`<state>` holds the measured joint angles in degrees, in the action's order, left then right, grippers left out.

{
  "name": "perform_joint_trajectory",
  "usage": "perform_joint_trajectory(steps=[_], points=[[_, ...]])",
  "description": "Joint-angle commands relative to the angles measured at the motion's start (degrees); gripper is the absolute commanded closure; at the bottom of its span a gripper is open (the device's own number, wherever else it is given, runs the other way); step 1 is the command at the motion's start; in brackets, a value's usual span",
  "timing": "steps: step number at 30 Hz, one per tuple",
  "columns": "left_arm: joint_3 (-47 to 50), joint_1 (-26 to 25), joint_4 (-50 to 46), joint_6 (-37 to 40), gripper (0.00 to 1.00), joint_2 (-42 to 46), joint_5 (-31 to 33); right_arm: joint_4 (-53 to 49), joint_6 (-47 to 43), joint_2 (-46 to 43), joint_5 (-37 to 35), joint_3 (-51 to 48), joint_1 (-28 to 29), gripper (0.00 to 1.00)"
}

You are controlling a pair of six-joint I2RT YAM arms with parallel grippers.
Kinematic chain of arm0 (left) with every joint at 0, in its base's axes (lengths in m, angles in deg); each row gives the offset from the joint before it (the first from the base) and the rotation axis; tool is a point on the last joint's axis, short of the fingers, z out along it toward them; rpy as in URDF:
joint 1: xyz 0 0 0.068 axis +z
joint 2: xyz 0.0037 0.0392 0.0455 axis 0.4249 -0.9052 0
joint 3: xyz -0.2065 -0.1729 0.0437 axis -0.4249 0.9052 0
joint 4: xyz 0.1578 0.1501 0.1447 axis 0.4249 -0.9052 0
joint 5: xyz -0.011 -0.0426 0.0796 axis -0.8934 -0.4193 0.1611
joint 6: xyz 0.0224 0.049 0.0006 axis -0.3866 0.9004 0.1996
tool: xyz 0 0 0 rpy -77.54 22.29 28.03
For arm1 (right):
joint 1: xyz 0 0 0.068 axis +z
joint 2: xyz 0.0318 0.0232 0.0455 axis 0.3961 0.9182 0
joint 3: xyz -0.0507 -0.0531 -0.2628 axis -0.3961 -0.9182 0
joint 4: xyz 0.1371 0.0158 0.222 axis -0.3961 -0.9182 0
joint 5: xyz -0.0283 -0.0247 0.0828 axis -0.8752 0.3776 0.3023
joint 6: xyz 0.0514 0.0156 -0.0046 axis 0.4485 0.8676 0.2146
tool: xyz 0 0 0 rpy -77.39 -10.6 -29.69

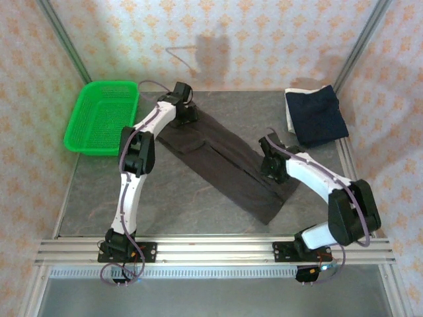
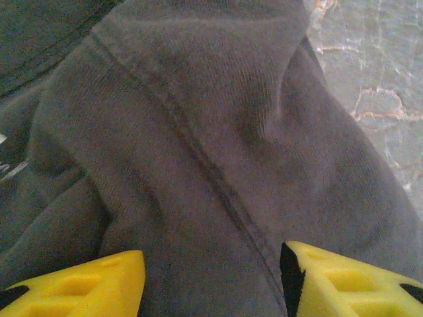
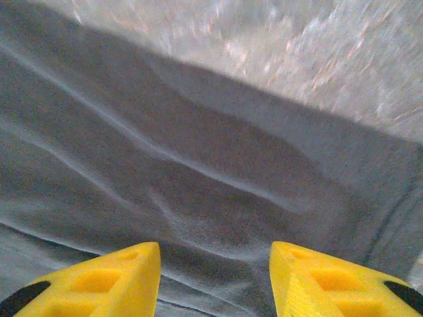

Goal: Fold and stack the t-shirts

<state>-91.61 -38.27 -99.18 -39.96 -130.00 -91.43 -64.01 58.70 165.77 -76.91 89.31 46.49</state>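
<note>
Diagonally across the grey table (image 1: 92,198): charcoal-brown t-shirt (image 1: 225,165), laid out long and flat. At its far end, left gripper (image 2: 213,264) with fingers parted round a bunched seam, grip impossible to tell; toward its near end, right gripper (image 3: 215,254) about half open above smooth cloth, holding nothing. Far right, folded navy t-shirt (image 1: 318,115), white t-shirt (image 1: 289,111) edging out beside it.
</note>
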Motion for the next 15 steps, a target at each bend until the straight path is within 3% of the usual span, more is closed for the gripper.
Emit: perform_joint_trajectory(steps=[1, 6, 10, 15], points=[[4.17, -0.01, -4.80, 3.01, 0.38, 11.34, 1.96, 0.42, -2.62, -0.54, -0.36, 3.98, 0.39, 0.52], [20.65, 0.11, -2.27, 2.58, 0.28, 27.09, 8.48, 5.03, -6.06, 5.06, 9.07, 7.63, 3.56, 0.52], [33.07, 0.02, -0.30, 0.78, 0.24, 37.89, 11.77, 6.21, -7.10, 10.89, 10.47, 9.54, 6.66, 0.52], [46.71, -1.08, 6.97, -3.66, 0.25, 40.21, 6.35, 6.14, -8.20, 18.30, 10.76, 12.21, 8.11, 0.52]])
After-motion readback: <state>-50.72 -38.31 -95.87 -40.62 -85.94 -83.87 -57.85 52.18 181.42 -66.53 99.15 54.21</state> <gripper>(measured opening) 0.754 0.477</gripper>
